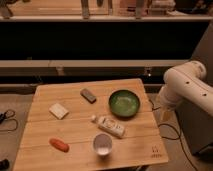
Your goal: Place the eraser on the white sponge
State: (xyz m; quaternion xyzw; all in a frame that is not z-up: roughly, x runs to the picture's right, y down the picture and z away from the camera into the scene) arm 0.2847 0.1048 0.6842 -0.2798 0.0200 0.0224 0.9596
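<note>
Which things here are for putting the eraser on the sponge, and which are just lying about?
Needed: eraser, white sponge, gripper beside the table's right edge.
Lying about: green bowl, white bottle, white cup, orange-red oblong thing.

On the worktop [75, 131] the eraser [88, 95] lay right of and behind the white sponge [58, 110]. The gripper [164, 111] hung beyond the worktop's right edge.
</note>
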